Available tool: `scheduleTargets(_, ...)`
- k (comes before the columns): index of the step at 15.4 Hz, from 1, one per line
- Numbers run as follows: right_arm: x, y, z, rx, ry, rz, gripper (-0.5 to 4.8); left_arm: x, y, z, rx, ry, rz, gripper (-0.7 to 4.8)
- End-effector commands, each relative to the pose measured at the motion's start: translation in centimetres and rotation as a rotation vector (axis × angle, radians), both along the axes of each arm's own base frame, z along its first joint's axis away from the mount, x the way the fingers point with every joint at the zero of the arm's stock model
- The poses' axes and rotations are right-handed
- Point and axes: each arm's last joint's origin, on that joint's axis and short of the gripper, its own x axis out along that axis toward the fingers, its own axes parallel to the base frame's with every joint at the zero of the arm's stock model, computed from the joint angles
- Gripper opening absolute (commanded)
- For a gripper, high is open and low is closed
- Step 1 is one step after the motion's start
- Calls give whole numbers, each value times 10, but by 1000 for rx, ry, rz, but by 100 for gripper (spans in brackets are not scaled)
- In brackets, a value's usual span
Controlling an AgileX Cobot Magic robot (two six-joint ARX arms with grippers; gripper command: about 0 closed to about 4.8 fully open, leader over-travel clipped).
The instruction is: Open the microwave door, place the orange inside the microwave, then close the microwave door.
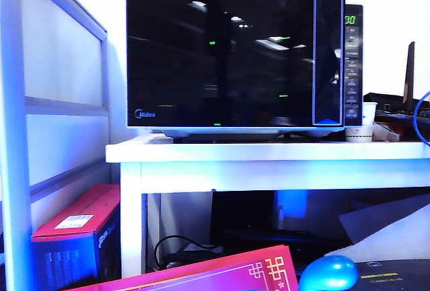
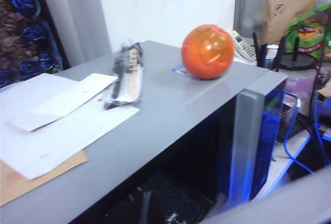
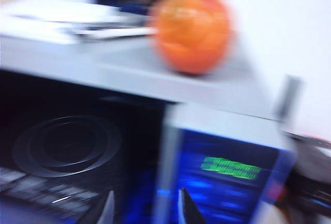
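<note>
The microwave (image 1: 245, 52) stands on a white table (image 1: 269, 151), its door (image 1: 222, 56) standing open towards the camera in the outside view, with green digits (image 1: 350, 20) lit on the button panel at the right. On its grey top, towards the right end, sits the orange (image 2: 207, 51); papers (image 2: 57, 120) and a wrapped dark packet (image 2: 125, 74) lie further left. The right gripper (image 3: 145, 208) hangs in front of the open microwave, its two fingers partly apart and empty. I cannot tell how the left gripper's jaws stand.
</note>
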Motion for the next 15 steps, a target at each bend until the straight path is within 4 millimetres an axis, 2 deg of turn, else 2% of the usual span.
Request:
scheduleTargets(1, -7, 11, 3, 8, 14, 258, 175, -2, 1, 5, -16, -18, 1, -3)
scheduleTargets(2, -16, 12, 11, 16, -8, 327, 175, -2, 1, 4, -27, -4, 2, -3)
scheduleTargets(5, -41, 10, 34, 12, -92, 372, 175, -1, 1, 3, -22, 5, 2, -3)
scheduleTargets(7, -55, 7, 47, 11, -148, 328, 175, -1, 0, 2, -19, 11, 2, -3)
scheduleTargets(8, -61, 4, 54, 13, -178, 252, 175, -1, 1, 2, -18, 12, 3, -3)
scheduleTargets(12, -62, 4, 59, 15, -226, 229, 175, 1, -1, -3, -19, 48, 4, -3)
scheduleTargets(15, -62, 1, 64, 27, -281, 120, 175, 3, -2, -20, 44, 180, 4, -3)
